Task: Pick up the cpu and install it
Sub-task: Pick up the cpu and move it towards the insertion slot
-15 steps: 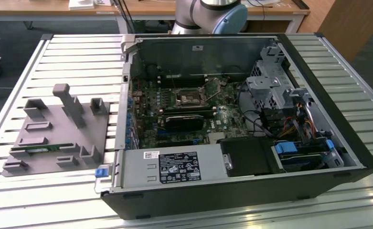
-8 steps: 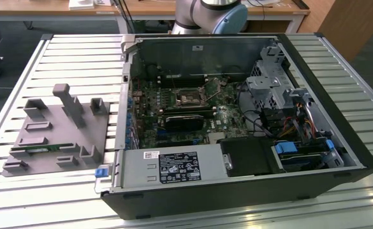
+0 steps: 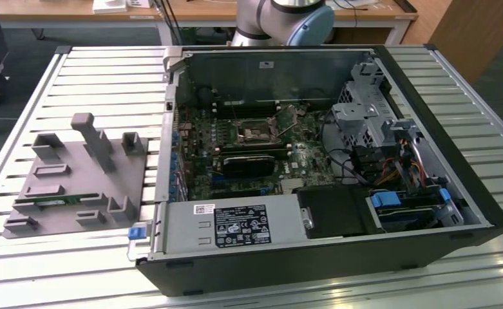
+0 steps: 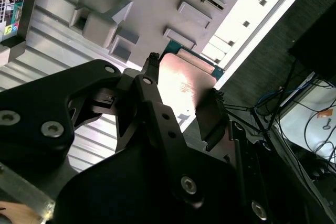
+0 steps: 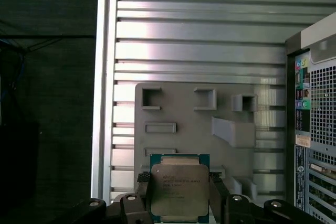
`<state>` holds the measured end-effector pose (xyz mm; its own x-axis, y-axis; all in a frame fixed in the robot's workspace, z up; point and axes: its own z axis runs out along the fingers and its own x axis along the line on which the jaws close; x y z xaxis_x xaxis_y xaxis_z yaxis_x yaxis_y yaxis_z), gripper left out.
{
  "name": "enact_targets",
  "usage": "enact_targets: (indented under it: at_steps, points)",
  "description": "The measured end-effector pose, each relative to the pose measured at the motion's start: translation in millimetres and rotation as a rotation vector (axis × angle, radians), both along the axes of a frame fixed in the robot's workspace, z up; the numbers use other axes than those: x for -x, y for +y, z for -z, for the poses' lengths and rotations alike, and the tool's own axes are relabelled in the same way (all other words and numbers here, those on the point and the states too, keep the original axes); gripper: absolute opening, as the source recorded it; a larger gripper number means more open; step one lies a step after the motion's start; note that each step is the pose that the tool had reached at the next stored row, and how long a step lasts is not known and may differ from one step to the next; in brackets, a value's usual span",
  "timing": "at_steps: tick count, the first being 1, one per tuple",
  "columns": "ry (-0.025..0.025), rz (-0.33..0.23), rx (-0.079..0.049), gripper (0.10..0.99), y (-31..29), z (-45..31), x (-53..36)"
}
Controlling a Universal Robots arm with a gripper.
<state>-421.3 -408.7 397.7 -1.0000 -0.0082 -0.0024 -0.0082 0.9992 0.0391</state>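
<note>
The gripper [image 5: 179,199] is pinching the cpu [image 5: 179,186]: in both wrist views its two dark fingers [image 5: 143,192] press on opposite edges of the chip, silvery top facing the first wrist camera. In the second wrist view the cpu [image 4: 185,83] sits between the tips of the gripper [image 4: 181,97], and appears to hang clear above the slatted table [image 5: 199,35], at the edge of the grey fixture [image 5: 199,119] rather than seated in one of its pockets.

In the exterior view the grey fixture [image 3: 71,180] lies at nine o'clock from the open computer case [image 3: 320,257], and a green memory stick [image 3: 58,203] rests in it at about seven o'clock. The motherboard socket [image 3: 255,132] sits near the middle of the board; as far as I can tell, no silvery chip lies in it.

So I judge the pick-up done: the cpu is gripped and off its rest. The install is not yet done, since the chip is over the fixture side of the table, well apart from the socket
</note>
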Motion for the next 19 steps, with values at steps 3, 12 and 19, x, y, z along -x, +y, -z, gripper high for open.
enact_targets:
  at_steps: [3,12,19]
  points:
    - [0.0000,0.000,0.000,0.533,0.0,0.0,-2.1]
    - [0.0013,0.000,0.000,0.533,0.0,-2.8,-5.9]
    - [0.0021,0.000,0.000,0.533,0.0,-4.3,-9.4]
